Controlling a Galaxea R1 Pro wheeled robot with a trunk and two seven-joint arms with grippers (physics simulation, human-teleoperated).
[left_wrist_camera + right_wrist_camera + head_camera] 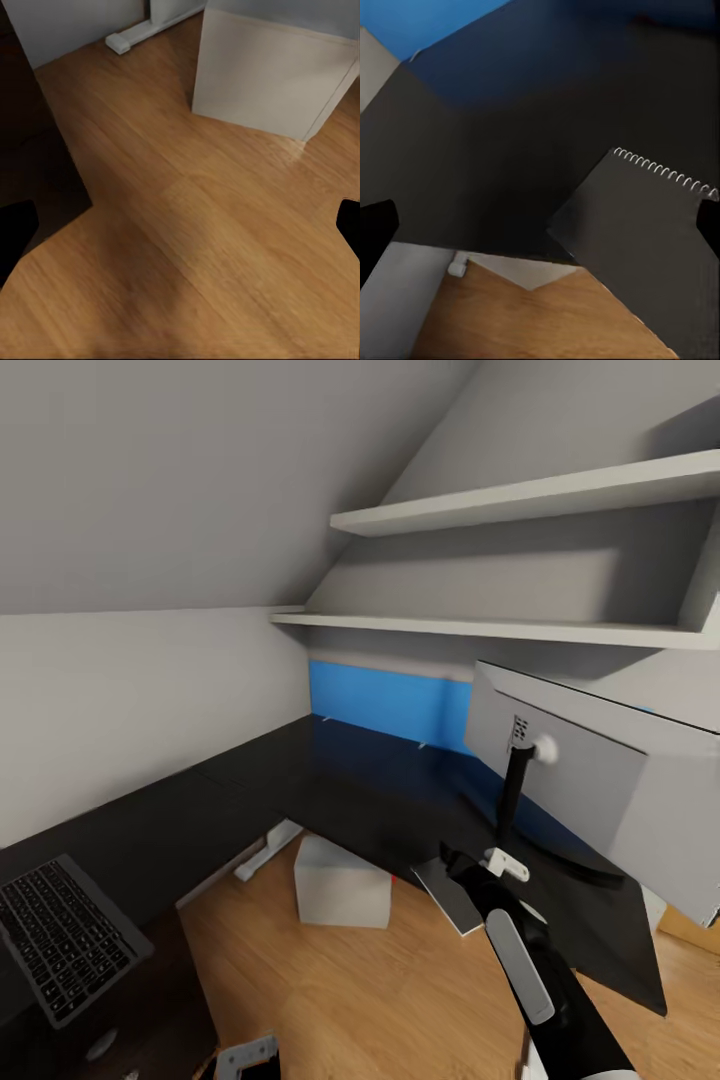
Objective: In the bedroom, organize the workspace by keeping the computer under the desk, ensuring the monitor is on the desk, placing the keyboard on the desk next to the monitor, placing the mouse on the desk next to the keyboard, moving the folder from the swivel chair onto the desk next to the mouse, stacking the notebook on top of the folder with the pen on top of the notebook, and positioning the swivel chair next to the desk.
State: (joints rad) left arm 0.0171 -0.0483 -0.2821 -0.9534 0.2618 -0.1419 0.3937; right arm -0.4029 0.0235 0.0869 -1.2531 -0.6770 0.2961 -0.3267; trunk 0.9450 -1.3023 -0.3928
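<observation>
A long L-shaped desk with a glossy black top and a bright blue back panel fills a corner under a sloped grey ceiling, with two pale wall shelves above it. A large flat monitor, seen from its grey back, stands on the desk's right side on a slim black stand. A plain white-grey boxy computer tower sits on the light wood plank floor, partly under the desk edge. A slim dark grey keyboard with black keys lies on the near left of the desk. A thin dark spiral-bound notebook rests at the desk's front edge, overhanging the floor.

The likely risk: a nudge from the right arm could tip the overhanging notebook off the edge, or the forearm could knock the monitor's stand, which is close by.

The right gripper hovers over the notebook with its dark fingertips spread wide at the frame's sides, holding nothing. The left gripper hangs above bare floor near the tower, likewise wide apart and empty
</observation>
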